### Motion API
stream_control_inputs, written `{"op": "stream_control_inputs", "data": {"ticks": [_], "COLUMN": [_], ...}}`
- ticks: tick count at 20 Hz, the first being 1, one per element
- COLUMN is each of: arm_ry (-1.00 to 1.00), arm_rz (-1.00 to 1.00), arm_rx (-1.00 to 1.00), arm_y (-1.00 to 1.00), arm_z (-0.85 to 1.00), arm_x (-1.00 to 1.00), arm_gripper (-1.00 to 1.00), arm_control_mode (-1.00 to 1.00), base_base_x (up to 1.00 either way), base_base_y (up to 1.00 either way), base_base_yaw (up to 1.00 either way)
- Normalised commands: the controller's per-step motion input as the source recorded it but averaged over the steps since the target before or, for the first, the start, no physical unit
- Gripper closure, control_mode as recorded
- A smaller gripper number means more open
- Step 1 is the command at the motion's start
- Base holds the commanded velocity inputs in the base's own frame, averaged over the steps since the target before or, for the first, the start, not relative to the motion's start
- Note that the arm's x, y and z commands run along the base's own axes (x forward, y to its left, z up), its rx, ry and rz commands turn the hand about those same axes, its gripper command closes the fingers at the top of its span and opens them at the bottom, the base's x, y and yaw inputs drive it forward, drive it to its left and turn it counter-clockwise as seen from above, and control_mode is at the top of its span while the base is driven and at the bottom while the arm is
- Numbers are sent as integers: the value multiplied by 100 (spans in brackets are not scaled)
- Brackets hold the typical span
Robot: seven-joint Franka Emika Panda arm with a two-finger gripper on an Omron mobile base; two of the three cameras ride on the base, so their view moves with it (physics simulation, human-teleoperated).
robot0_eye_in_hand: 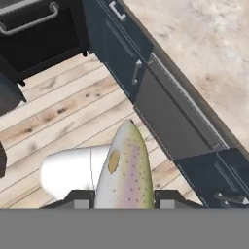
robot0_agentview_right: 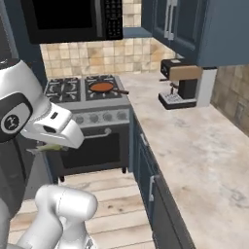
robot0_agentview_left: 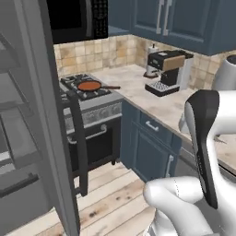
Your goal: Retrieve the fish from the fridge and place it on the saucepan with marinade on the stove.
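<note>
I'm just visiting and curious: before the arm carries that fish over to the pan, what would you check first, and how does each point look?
1. Fish held between the gripper fingers: ok.
2. Saucepan sits on the stove: ok.
3. Marinade in the pan: ok.
4. Pan uncovered, nothing lying in it: ok.
5. Fridge door shut: not ok, stands open.
6. How firm the grip is: cannot tell.

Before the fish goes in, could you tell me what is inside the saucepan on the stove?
The saucepan on the stove holds a flat orange-red layer of marinade and nothing else. The pan's bottom beneath it is covered. The fish is in the shut gripper.
</note>
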Motion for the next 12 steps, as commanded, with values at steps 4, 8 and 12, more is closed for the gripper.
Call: {"op": "stream_control_inputs", "data": {"ticks": [4,8,12], "arm_ry": [0,0,0], "arm_rz": [0,0,0], "arm_rx": [0,0,0], "arm_y": [0,0,0], "arm_z": [0,0,0], "arm_x": [0,0,0], "arm_gripper": [100,100,100], "arm_control_mode": [100,100,100], "base_base_x": [54,34,43], "base_base_y": [-28,-74,-79], "base_base_yaw": [79,46,13]}}
